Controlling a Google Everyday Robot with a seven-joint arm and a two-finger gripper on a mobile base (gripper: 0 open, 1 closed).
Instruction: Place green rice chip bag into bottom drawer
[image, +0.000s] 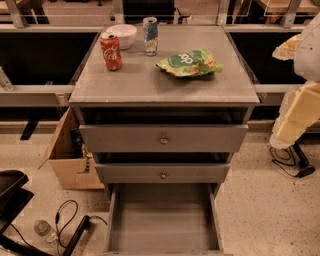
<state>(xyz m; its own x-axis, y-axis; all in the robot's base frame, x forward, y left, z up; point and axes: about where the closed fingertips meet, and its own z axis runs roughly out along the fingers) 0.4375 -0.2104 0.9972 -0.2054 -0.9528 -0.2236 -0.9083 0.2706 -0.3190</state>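
Bottom drawer (162, 222) open at six o'clock — green rice chip bag (190, 63) atop cabinet (145, 85) at one; arm (300, 107) at three — gripper partly in the frame, fully open.

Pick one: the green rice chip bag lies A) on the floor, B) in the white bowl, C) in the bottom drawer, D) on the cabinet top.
D: the green rice chip bag lies on the cabinet top, the bottom drawer open without it; the gripper is partly in view, its arm at right.
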